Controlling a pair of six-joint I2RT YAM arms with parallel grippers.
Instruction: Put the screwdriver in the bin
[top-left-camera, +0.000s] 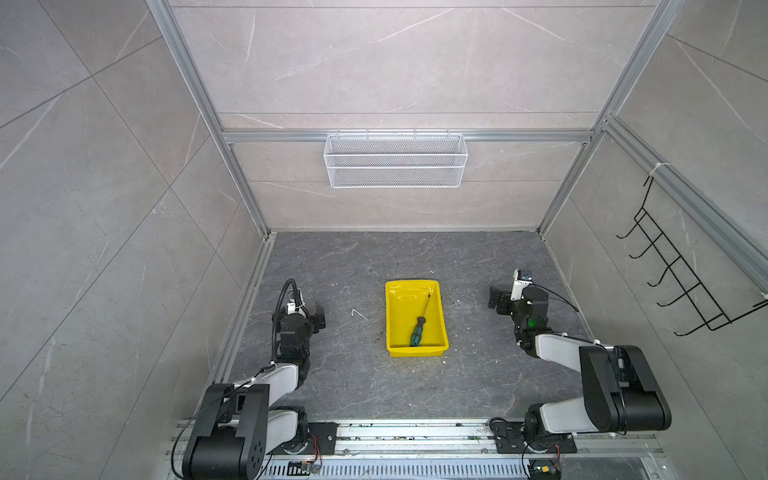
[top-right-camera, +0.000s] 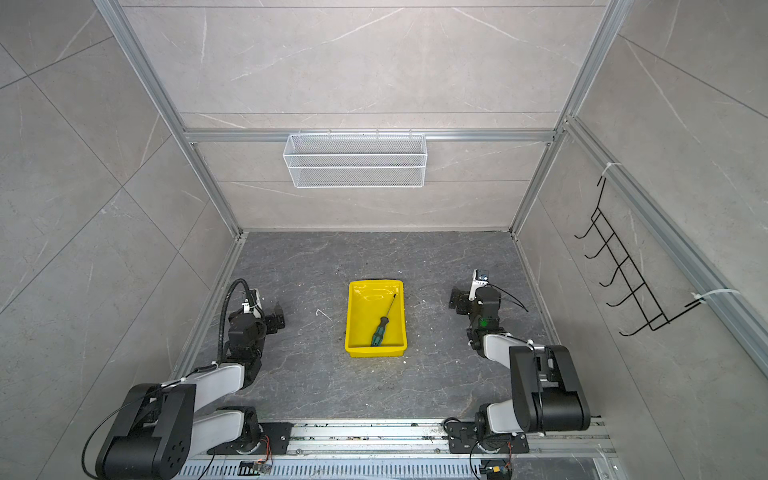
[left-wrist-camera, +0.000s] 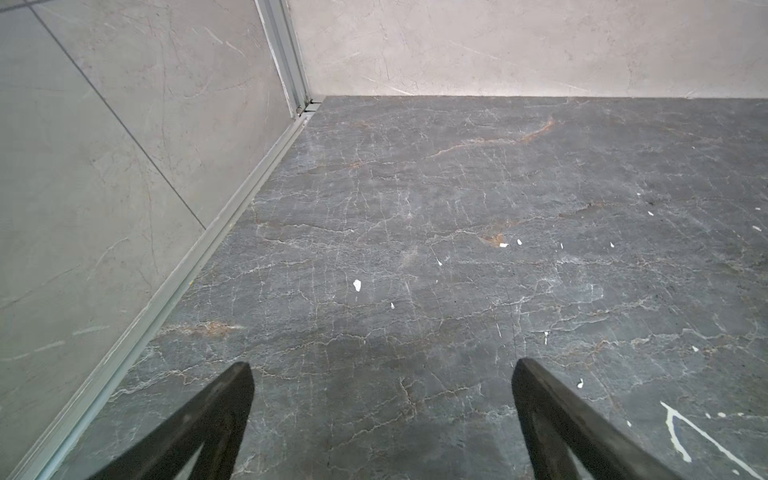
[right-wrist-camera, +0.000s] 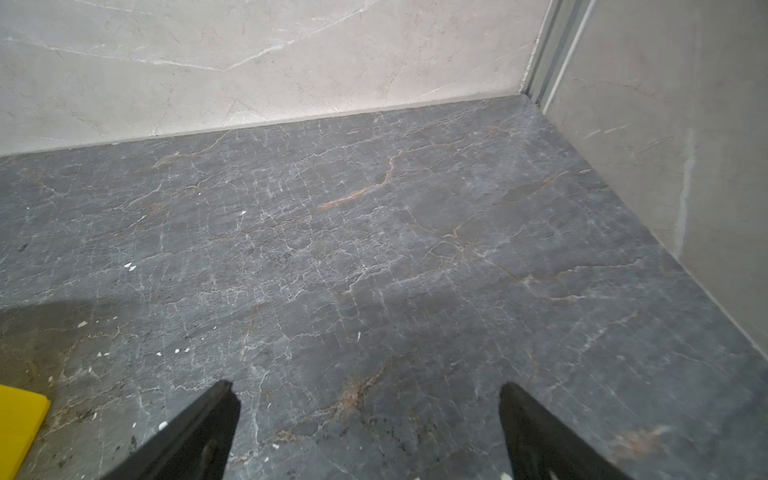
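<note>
I see the slim green-and-black screwdriver (top-left-camera: 419, 328) inside the shallow yellow plastic bin (top-left-camera: 417, 351) (shaft pointing away), between the left end effector (top-left-camera: 318, 316) and the right end effector (top-left-camera: 495, 299), both spread, empty.

The screwdriver (top-left-camera: 419, 328), green-and-black handled with a thin dark shaft, lies flat and diagonal inside the bin (top-left-camera: 392, 316). The bin is a shallow, glossy yellow tray resting mid-floor.

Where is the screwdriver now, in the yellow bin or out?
In. The screwdriver lies inside the bin, handle by its near wall, shaft pointing toward the far wall.
</note>
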